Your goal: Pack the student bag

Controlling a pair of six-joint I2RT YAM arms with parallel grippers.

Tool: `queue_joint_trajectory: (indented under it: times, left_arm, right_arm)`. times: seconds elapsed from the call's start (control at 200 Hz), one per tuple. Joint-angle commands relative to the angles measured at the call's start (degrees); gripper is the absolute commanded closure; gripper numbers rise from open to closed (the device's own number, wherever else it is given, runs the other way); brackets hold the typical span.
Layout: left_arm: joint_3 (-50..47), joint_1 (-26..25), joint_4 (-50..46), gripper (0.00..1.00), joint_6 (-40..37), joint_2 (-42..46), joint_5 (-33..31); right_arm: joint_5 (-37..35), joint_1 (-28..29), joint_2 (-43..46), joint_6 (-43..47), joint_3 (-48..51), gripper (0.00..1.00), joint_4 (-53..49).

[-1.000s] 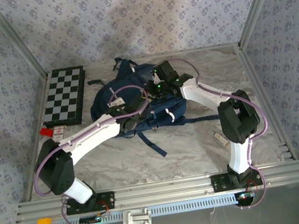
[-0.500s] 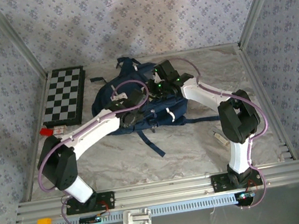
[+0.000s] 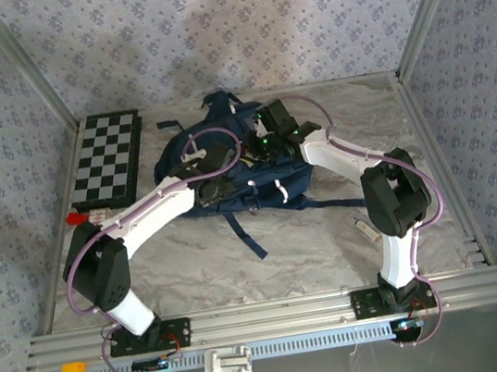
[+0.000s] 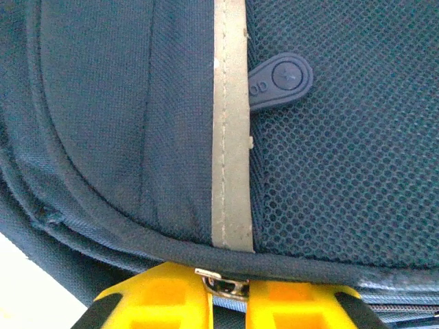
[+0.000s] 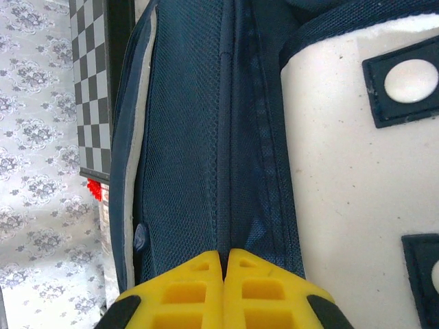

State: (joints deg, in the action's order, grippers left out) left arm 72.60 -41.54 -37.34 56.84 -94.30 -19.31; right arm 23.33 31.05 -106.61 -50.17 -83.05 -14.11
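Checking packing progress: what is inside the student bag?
No contents are visible; navy fabric of the student bag covers its interior. The left fingers pinch its metal zipper pull.

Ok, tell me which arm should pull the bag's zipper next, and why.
Probably left. The left gripper has its fingers around a small metal pull at the edge of the student bag. The right gripper is shut against the bag's fabric, with no pull between its fingers.

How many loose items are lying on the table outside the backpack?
4: a chessboard at far left, a small red item and a small white-and-red box by its near edge, and a small pale object beside the right arm. More may be hidden under the backpack.
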Motion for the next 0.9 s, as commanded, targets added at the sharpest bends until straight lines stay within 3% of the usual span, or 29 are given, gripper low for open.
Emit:
queue_joint_trajectory:
  times: [0.0, 0.12, 0.55, 0.725, 0.9]
  left_arm:
    - [2.4, 1.2, 2.4, 0.91, -2.6, -0.4, 0.0]
    - [1.5, 1.3, 1.9, 1.00, -4.6, 1.8, 0.3]
    - [-5.1, 7.1, -3.6, 1.00, -15.1, 8.7, 12.1]
    - [-6.5, 9.5, -1.9, 1.00, -22.4, 8.8, 16.7]
    - [-6.0, 9.7, 6.0, 1.00, -30.4, 7.2, 20.4]
  right_arm:
    - [3.0, 0.6, 0.9, 0.2, -2.0, 1.00, 2.0]
    - [3.3, -0.2, 1.2, 1.0, -1.3, 1.00, 1.4]
    - [3.4, -6.4, 3.7, 7.3, -0.4, 1.00, -3.7]
    - [3.0, -6.7, 2.8, 10.1, -2.0, 1.00, -6.7]
    - [4.4, -4.4, 1.3, 9.9, -3.5, 1.00, -6.5]
